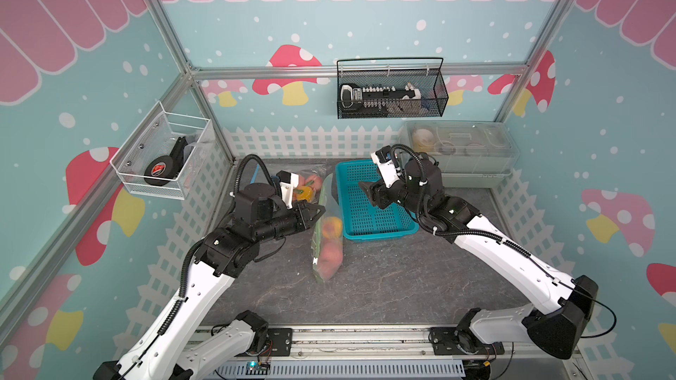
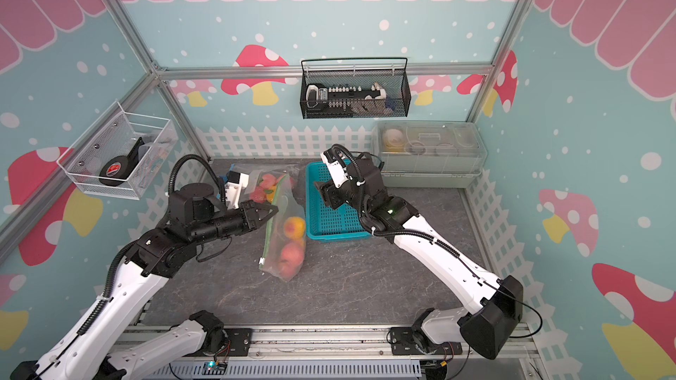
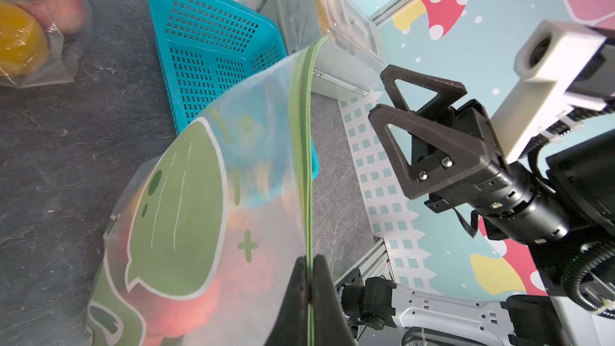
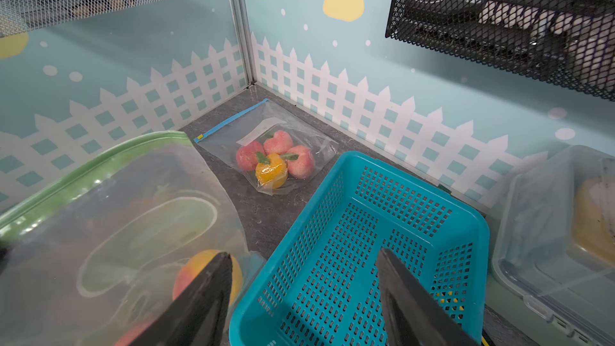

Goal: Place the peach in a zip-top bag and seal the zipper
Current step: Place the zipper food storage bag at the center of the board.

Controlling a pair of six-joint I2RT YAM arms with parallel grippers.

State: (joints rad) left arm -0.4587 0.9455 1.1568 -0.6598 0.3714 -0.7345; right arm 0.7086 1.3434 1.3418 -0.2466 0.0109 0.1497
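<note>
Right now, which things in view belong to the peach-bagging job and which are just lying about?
In the job: green-zipper bag; peaches inside it; left claw, shut on its zipper; right claw, open.

Lying about: teal basket; second fruit bag in the back corner; clear lidded bin; black mesh wall basket; white wire basket with tape roll.

The bag [image 3: 199, 194] is thin frosted plastic film, half see-through, with matt green print and a smooth green plastic zipper [image 3: 301, 128]. The second bag [image 4: 233, 128] is clear glossy film with creases. The basket [image 1: 380, 233] is smooth teal plastic with a light shine. The table [image 1: 402, 286] looks like dark matt stone. The left gripper [image 3: 310, 291] is black matt plastic, a little grainy. The wall basket [image 1: 391, 111] is black metal mesh
</note>
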